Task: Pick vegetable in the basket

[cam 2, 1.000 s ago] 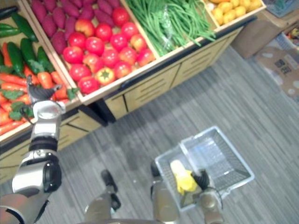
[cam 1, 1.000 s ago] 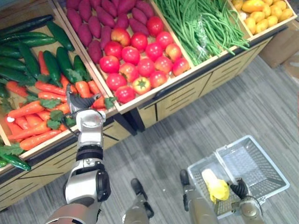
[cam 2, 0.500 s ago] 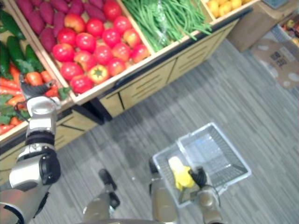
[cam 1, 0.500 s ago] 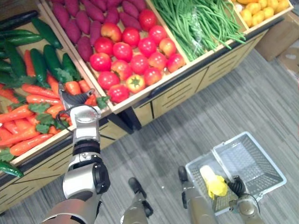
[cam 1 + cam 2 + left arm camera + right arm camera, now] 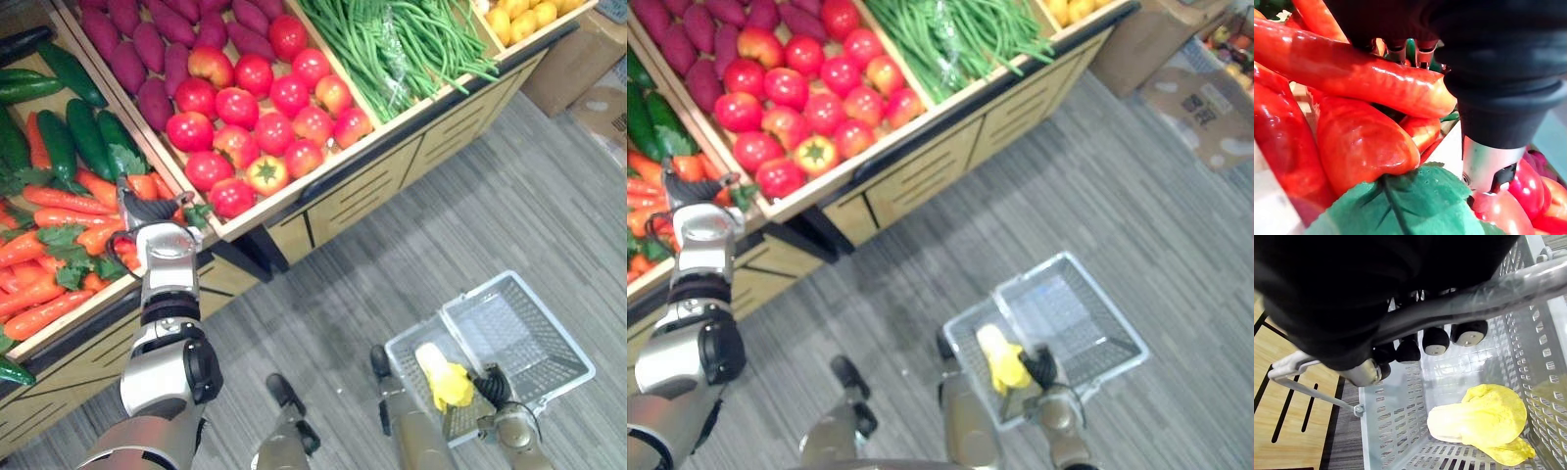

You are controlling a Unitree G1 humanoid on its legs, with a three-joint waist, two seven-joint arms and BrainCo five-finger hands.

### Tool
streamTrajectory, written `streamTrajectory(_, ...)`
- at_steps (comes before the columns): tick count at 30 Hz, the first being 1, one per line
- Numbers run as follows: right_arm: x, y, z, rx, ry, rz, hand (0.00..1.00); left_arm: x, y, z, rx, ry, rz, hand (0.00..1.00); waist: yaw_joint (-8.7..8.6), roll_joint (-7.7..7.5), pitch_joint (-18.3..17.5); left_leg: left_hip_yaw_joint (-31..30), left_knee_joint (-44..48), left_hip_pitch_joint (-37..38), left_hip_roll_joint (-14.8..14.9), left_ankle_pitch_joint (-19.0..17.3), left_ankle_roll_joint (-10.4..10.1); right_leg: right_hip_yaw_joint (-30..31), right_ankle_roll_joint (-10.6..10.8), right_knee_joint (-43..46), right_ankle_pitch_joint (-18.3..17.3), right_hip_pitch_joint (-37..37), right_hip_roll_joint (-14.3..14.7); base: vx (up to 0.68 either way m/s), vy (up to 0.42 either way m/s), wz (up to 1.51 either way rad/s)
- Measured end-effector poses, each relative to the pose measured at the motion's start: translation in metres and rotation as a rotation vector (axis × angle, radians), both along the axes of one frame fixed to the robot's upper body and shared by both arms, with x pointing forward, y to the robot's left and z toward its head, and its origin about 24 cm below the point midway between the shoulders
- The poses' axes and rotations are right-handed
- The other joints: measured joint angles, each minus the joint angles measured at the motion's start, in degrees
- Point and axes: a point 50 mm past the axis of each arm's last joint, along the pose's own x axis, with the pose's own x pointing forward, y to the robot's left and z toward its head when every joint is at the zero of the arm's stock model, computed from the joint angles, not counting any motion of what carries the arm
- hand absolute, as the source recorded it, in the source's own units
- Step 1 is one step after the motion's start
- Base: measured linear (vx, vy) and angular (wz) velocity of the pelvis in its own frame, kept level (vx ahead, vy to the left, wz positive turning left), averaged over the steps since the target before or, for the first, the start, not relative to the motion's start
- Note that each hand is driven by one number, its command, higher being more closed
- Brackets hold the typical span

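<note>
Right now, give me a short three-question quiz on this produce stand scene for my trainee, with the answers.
1. True or false: the right hand is curled round the handle of the basket.
2. Which vegetables is the left hand reaching among?
3. The vegetable lying in the basket is: A yellow, B purple, C green.
Key: 1 true; 2 carrots; 3 A.

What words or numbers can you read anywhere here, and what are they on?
No text can be read.
The cardboard box on the floor has a dark printed patch that is too small and blurred to make out.
The produce stand and the basket show no words, numbers or signs.
</note>
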Motion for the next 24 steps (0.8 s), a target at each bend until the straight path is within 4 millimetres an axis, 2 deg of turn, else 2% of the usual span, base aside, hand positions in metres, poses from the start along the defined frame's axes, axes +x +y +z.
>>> streamTrajectory(1, 0.002, 0.000, 0.001, 0.000, -0.005, 0.002, 1.00, 0.000, 0.001, -0.002, 0.005, 0.013, -0.001, 1.00, -0.02, 0.00, 0.00, 0.06, 0.00, 0.04, 0.00, 0.00, 0.00, 0.05, -0.02, -0.06, 0.09, 0.01, 0.02, 0.03, -0.023, -0.04)
streamTrajectory(11, 0.005, 0.001, 0.002, 0.005, -0.007, 0.011, 1.00, -0.006, 0.012, -0.007, -0.024, 0.035, 0.018, 1.00, -0.11, 0.03, -1.15, 0.50, -0.09, 0.09, 0.03, 0.00, -0.01, 0.31, 0.08, -0.82, 0.61, 0.12, 0.06, 0.01, -0.010, -0.02)
streamTrajectory(24, 0.004, 0.000, 0.002, 0.007, -0.004, 0.005, 1.00, -0.008, 0.011, -0.022, -0.065, 0.082, 0.010, 1.00, -0.30, -0.01, -2.39, -0.07, -0.17, 0.88, 0.15, -0.03, -0.05, -0.08, 0.11, -1.62, 1.06, 1.50, 0.00, 0.01, -0.006, 0.01)
